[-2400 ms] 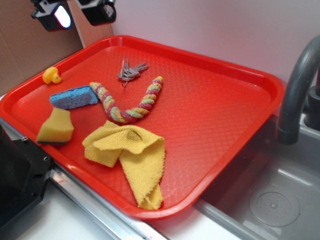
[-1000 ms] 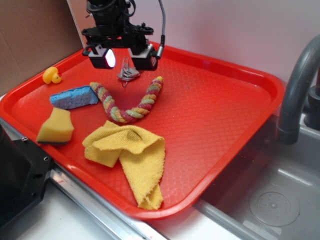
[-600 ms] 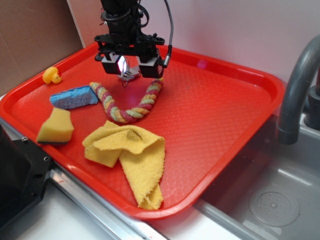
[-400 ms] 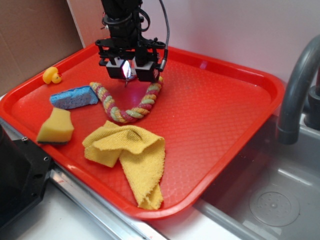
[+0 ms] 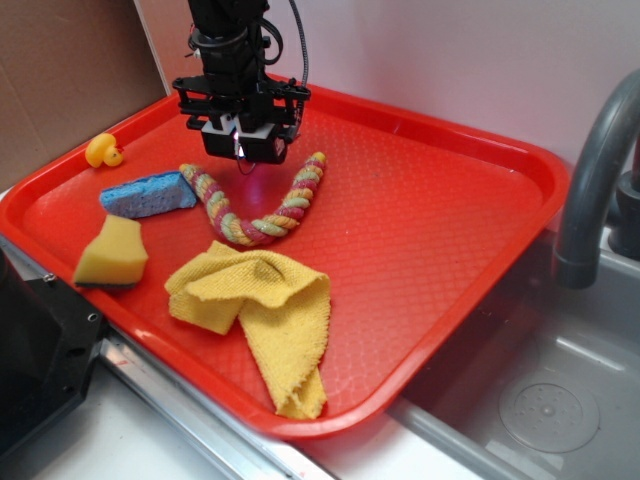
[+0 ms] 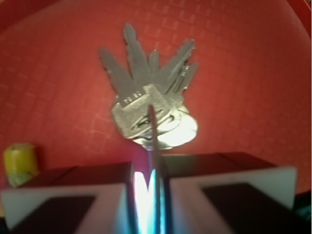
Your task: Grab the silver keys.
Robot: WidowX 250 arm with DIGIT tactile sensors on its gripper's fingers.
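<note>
The gripper hangs low over the far left part of the red tray, its two fingers drawn nearly together and pinching the thin wire ring of the silver keys. In the wrist view the one bunch fans out into about five blades, lying on the tray floor just ahead of the fingertips. Nearest lies one braided rope, curved in a U. Towards the left edge sit one blue sponge, one yellow sponge and one small yellow duck. One yellow cloth lies crumpled at the near edge. Right of the tray stands one grey faucet.
</note>
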